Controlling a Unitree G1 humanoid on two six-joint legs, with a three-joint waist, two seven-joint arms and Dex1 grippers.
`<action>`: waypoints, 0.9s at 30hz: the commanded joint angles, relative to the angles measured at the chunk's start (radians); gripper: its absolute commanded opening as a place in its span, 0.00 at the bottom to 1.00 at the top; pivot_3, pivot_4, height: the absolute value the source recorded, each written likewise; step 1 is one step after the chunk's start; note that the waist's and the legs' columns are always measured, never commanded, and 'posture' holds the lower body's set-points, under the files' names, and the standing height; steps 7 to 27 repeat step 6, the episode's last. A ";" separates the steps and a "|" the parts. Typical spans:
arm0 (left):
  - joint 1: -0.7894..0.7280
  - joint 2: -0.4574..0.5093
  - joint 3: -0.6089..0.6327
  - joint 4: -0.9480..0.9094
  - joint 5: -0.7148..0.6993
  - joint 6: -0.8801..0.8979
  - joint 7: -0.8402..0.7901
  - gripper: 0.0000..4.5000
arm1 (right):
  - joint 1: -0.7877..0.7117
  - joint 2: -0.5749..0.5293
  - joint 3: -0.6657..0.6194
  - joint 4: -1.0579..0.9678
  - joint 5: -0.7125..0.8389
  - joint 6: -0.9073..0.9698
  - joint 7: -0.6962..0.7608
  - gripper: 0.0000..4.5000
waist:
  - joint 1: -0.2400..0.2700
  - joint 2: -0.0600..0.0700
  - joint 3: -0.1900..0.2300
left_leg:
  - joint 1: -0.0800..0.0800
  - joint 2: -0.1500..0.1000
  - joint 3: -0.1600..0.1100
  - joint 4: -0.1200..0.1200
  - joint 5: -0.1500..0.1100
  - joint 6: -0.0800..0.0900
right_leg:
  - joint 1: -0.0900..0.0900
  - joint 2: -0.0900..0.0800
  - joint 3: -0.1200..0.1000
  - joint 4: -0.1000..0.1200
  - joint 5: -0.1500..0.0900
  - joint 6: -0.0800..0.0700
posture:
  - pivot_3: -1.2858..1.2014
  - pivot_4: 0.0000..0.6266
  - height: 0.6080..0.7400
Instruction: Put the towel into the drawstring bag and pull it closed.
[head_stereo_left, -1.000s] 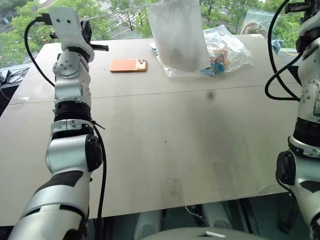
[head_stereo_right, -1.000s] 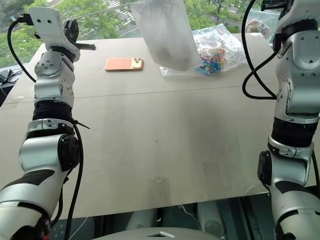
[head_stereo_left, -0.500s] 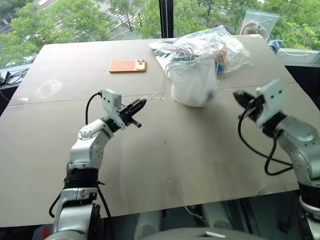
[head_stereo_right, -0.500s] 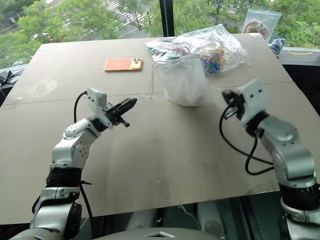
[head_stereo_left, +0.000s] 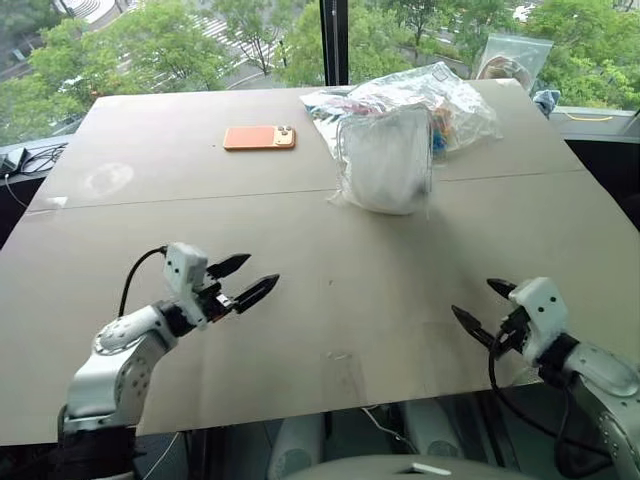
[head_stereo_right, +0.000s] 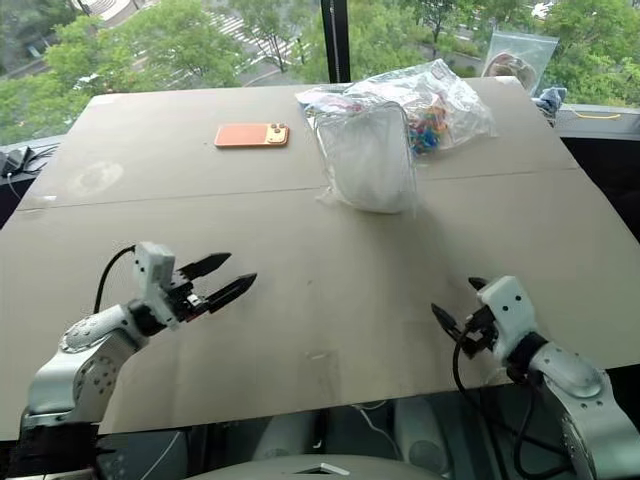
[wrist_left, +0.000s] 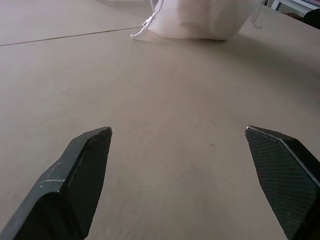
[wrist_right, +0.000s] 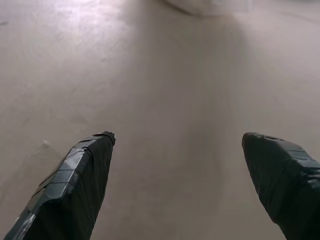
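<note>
The near and middle bench (head_stereo_left: 330, 300) lies bare, a wide open stretch across the lower and centre frame. Obstacles cluster at upper centre: the drawstring bag (head_stereo_left: 385, 160) stands bulging there, touching the clear plastic bag (head_stereo_left: 440, 100) of colourful items behind it. An orange phone (head_stereo_left: 259, 137) lies flat to their left, apart from them. The upper left of the bench is free.

An orange phone (head_stereo_left: 259, 137) lies on the desk (head_stereo_left: 150, 230); a clear plastic bag (head_stereo_left: 455, 98) of colourful items sits beyond.
</note>
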 joint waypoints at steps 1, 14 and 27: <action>0.004 0.004 0.031 -0.055 -0.014 -0.004 0.015 1.00 | -0.014 0.011 -0.028 -0.032 -0.009 -0.056 -0.004 0.99 | 0.005 0.000 0.000 | 0.000 0.000 0.000 0.000 0.000 0.000 | 0.000 0.000 0.000 0.000 0.000 0.000 | 0.52 0.24 1.00; -0.046 -0.023 0.026 -0.047 -0.019 -0.004 0.058 1.00 | -0.062 0.042 -0.040 0.010 -0.026 -0.097 -0.034 0.99 | 0.014 0.000 0.000 | -0.001 0.000 0.000 0.000 0.000 0.000 | 0.000 0.000 0.000 0.000 0.000 0.000 | 0.52 0.24 1.00; -0.046 -0.023 0.026 -0.047 -0.019 -0.004 0.058 1.00 | -0.062 0.042 -0.040 0.010 -0.026 -0.097 -0.034 0.99 | 0.014 0.000 0.000 | -0.001 0.000 0.000 0.000 0.000 0.000 | 0.000 0.000 0.000 0.000 0.000 0.000 | 0.52 0.24 1.00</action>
